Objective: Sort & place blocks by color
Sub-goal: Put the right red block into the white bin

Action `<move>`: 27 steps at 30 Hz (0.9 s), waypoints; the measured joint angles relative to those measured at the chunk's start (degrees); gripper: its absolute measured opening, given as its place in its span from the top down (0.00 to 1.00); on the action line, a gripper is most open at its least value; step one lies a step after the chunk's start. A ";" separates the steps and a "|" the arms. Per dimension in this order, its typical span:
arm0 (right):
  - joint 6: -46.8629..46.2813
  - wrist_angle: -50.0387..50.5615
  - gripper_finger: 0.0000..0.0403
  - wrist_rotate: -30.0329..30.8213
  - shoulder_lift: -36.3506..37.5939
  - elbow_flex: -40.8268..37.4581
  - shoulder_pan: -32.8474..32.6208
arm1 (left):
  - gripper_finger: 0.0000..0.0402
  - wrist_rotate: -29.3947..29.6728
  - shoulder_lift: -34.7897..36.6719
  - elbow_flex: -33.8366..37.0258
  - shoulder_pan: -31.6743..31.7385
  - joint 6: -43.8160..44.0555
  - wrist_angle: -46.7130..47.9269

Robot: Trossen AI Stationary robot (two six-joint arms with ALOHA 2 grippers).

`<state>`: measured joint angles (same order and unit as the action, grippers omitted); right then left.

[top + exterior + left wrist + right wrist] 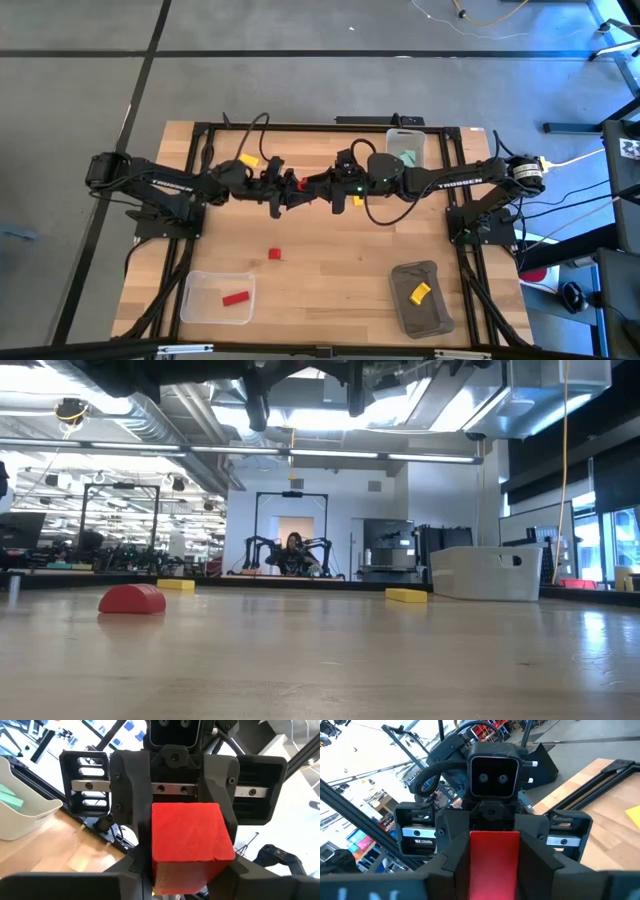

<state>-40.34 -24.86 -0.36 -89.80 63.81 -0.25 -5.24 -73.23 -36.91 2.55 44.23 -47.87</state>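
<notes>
Fingers of both arms grip red block mid-table, axis undeterminable.

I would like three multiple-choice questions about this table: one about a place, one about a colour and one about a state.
1. Where does one yellow block lie?
A. grey bin
B. clear bin
C. white bin

2. What colour is the bar in the clear bin?
A. teal
B. yellow
C. red

3. The red cube at the table's middle is
A. lying on the wood
B. held in the air
C. inside a bin

Key:
1 A, the yellow block lies in the grey bin.
2 C, the clear bin holds a red bar.
3 B, the left gripper grips the red cube, facing the right gripper.
</notes>
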 joint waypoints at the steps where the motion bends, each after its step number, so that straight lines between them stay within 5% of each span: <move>1: 0.36 0.02 0.65 -0.02 0.00 0.00 0.00 | 0.71 -0.33 0.00 0.00 0.15 0.04 0.18; 11: 5.29 16.85 0.20 -1.24 7.62 0.05 3.13 | 0.71 -3.80 4.93 0.07 2.90 -3.22 14.39; 19: 9.17 37.95 0.18 -0.96 17.02 -1.08 4.67 | 0.71 3.95 18.92 0.11 3.81 -11.51 33.49; 27: 5.83 36.25 0.18 -0.79 26.38 -12.38 4.31 | 0.71 15.20 30.65 0.20 -0.75 -16.36 41.98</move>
<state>-34.51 11.38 -1.15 -63.42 51.43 4.05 9.96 -42.58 -36.71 1.80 27.86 -5.89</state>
